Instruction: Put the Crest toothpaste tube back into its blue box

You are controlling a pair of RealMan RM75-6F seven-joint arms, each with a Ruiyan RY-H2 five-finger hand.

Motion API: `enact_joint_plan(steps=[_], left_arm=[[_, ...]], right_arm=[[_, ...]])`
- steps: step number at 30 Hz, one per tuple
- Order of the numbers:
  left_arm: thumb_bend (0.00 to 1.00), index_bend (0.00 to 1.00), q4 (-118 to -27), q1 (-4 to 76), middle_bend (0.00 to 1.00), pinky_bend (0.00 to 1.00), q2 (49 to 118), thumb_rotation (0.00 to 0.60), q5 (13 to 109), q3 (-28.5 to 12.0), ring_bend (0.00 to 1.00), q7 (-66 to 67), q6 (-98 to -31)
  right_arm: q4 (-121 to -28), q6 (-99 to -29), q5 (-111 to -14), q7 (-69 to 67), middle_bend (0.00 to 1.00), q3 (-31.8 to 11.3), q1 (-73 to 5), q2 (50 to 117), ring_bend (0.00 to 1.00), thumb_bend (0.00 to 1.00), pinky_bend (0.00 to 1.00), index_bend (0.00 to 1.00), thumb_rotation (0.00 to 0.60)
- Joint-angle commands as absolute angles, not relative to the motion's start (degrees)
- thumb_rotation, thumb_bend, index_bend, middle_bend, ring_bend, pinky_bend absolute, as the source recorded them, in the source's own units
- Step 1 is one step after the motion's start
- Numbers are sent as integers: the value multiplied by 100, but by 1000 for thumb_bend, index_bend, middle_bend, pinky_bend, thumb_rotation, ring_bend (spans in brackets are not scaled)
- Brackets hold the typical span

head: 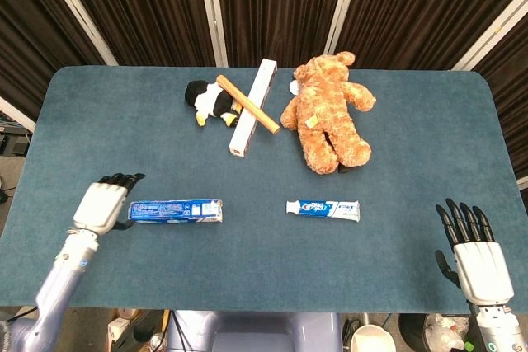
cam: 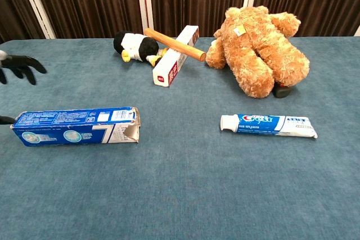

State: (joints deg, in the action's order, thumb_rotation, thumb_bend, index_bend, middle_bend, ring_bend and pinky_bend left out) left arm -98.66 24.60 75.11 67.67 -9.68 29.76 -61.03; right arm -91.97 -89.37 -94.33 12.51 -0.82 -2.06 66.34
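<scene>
The blue box (head: 175, 211) (cam: 76, 126) lies flat on the table's left front, its torn open end facing right. The Crest toothpaste tube (head: 323, 209) (cam: 268, 125) lies to its right, cap pointing left toward the box. My left hand (head: 103, 203) (cam: 17, 66) hovers at the box's left end, fingers spread, holding nothing; whether it touches the box I cannot tell. At the table's front right corner my right hand (head: 473, 254) is open with fingers straight, well away from the tube.
At the back middle lie a brown teddy bear (head: 327, 112) (cam: 257, 49), a black and white plush penguin (head: 211, 101) (cam: 136, 46), a white and red box (head: 253, 107) (cam: 175, 57) and a wooden stick (head: 247, 104) (cam: 174, 44) across it.
</scene>
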Motion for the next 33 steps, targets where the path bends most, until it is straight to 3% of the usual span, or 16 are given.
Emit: enact_joint_plan(steps=[1, 11, 17, 23, 33], left_arm=[[212, 172, -9896, 2787, 258, 296, 7839, 600, 6234, -1061, 225, 3489, -5854], [219, 185, -9916, 3131, 267, 296, 8290, 600, 5524, -971, 227, 4089, -5853], [303, 279, -9803, 3237, 379, 377, 8486, 600, 5417, -866, 320, 4182, -5902], [402, 409, -9631, 3271, 532, 493, 8678, 600, 5646, -758, 464, 4084, -6035], [406, 424, -9709, 3240, 546, 496, 8384, 600, 6344, -695, 475, 3605, -6249]], right_arm=[[-9185, -8943, -9443, 1224, 0, -78, -206, 6627, 0, 381, 68, 0, 600], [-9181, -8934, -9472, 1188, 0, -67, -217, 6630, 0, 382, 68, 0, 600], [-9195, -8922, -9479, 1181, 0, -59, -222, 6630, 0, 381, 68, 0, 600], [-9210, -8921, -9465, 1175, 0, -61, -219, 6622, 0, 381, 68, 0, 600], [-9224, -8885, -9388, 1182, 0, -106, -239, 6599, 0, 382, 68, 0, 600]])
